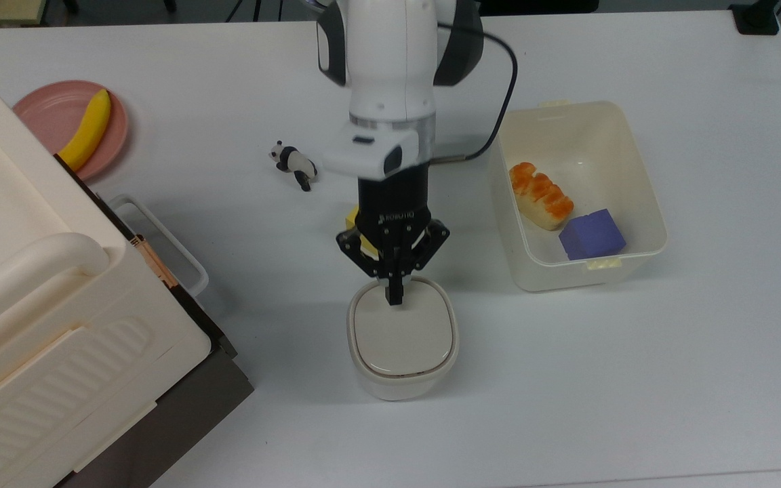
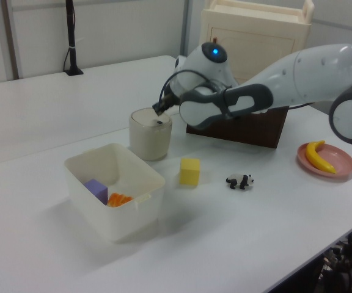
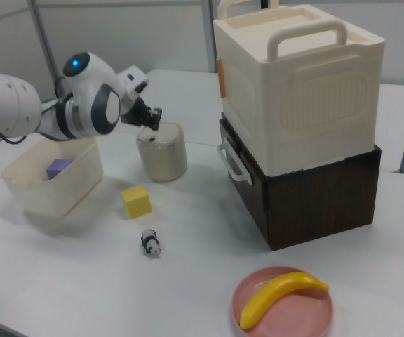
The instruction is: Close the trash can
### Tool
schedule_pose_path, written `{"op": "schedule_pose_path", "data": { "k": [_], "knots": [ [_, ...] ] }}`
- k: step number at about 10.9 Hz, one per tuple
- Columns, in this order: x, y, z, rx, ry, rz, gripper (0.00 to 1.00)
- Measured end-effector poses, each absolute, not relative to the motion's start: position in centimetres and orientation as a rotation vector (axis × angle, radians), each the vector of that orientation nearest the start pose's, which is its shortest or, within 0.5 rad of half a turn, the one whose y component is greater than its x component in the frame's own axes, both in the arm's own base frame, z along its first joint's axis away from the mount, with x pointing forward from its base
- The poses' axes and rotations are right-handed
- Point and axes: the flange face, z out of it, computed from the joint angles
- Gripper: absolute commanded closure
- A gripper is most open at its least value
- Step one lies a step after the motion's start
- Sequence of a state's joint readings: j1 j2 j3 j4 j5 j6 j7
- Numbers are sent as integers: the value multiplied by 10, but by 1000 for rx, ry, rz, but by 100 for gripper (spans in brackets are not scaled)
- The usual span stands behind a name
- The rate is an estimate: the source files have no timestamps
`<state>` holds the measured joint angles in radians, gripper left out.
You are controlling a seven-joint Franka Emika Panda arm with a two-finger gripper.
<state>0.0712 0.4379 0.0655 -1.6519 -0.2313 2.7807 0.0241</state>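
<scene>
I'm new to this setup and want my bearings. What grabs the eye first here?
The white arm's pincer, shut, sits at the back edge of the trash can lid at mid-table. In the top view, a big cream box fills the left and an open tub sits on the right.

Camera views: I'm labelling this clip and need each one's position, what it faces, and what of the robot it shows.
Top view: overhead, looking down on the table; the arm and gripper reach the trash can.
Left view: raised, beside the tub, facing the big cream box; the arm enters from the left view's right.
Right view: raised, near the banana, facing the trash can; the arm enters from the right view's left.
All three share the trash can and panda.
</scene>
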Motion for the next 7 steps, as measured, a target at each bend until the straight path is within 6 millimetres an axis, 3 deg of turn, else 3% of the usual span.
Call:
{"op": "schedule_pose_path", "data": {
  "k": [1, 2, 3, 4, 5, 7],
  "knots": [
    [707, 96, 474, -2958, -367, -1171, 97],
    [696, 90, 519, -2941, -296, -1223, 69],
    [679, 86, 557, -2979, -242, -1180, 1],
    [658, 82, 582, -3058, -198, -1050, 0],
    [636, 76, 595, -3150, -168, -865, 0],
    [599, 64, 595, -3305, -112, -454, 0]
  ]
}}
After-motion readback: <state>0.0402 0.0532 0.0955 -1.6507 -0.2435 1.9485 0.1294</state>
